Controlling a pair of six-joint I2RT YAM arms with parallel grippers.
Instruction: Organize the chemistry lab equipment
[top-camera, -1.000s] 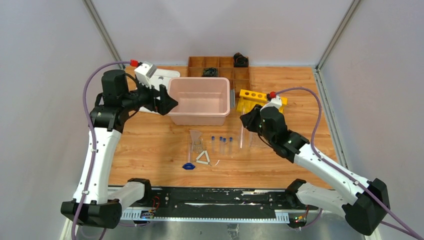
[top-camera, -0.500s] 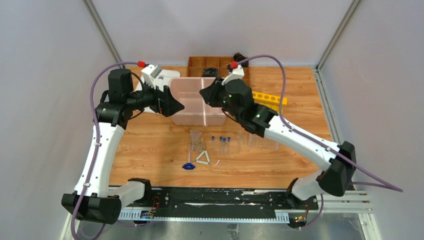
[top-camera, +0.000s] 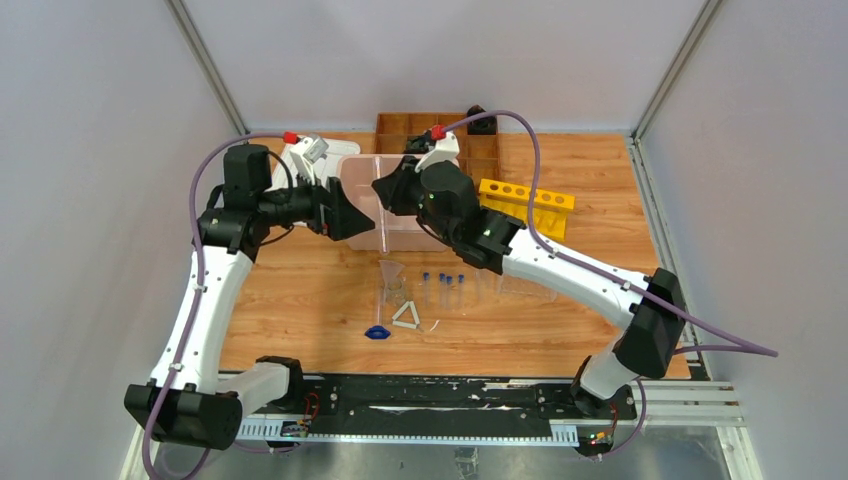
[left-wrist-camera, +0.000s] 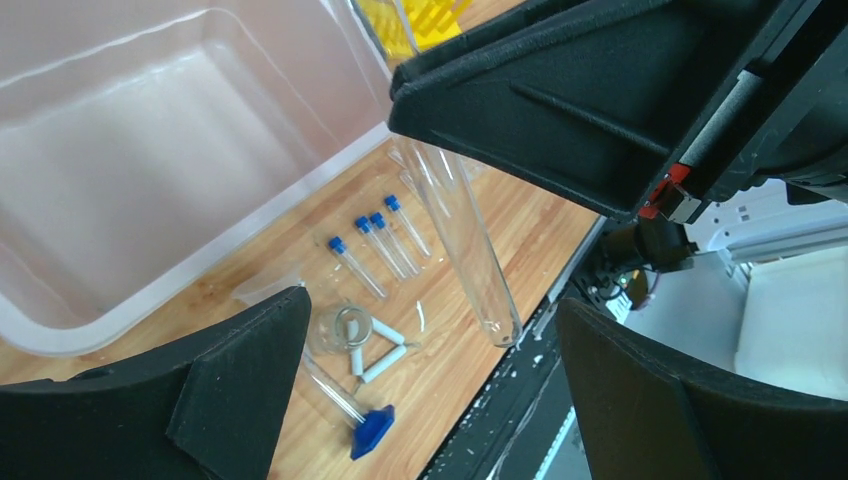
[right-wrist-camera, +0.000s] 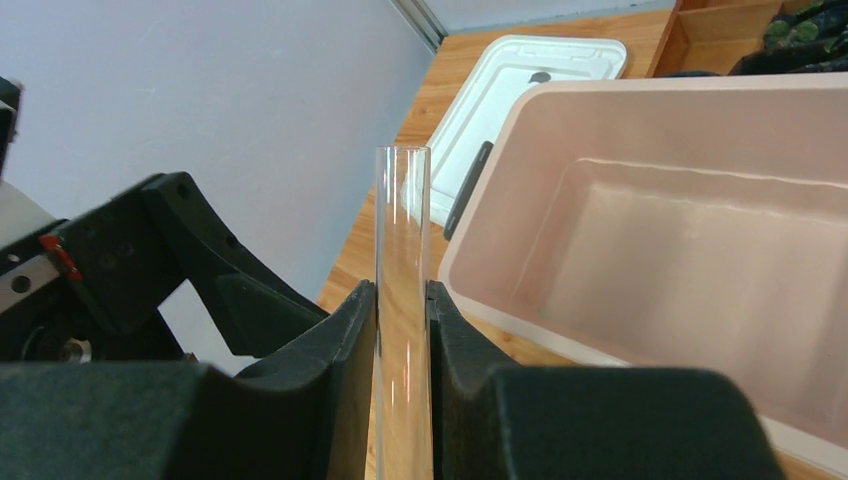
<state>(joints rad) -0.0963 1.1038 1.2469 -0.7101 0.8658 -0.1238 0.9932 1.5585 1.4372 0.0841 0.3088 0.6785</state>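
Observation:
My right gripper (top-camera: 384, 192) is shut on a long clear glass tube (right-wrist-camera: 402, 230), held roughly level over the left end of the pink bin (top-camera: 420, 232). My left gripper (top-camera: 345, 212) stands wide open just left of that tube (left-wrist-camera: 462, 240), not touching it. On the wood in front of the bin lie several small blue-capped tubes (top-camera: 445, 283), a glass funnel (top-camera: 391, 277), a white triangle (top-camera: 405, 316) and a blue piece (top-camera: 377, 332). The left wrist view shows the same tubes (left-wrist-camera: 375, 238), triangle (left-wrist-camera: 377, 350) and blue piece (left-wrist-camera: 372, 432). A clear rack (top-camera: 527, 286) sits to the right.
A yellow tube rack (top-camera: 527, 200) stands right of the bin. The white lid (top-camera: 322, 152) lies behind my left gripper. A brown compartment tray (top-camera: 440, 124) with black objects sits at the back edge. Both arms crowd the bin's left side.
My right arm has swung from the table's right side across to the bin's left end, carrying the clear tube. My left gripper shifted slightly right and stayed open.

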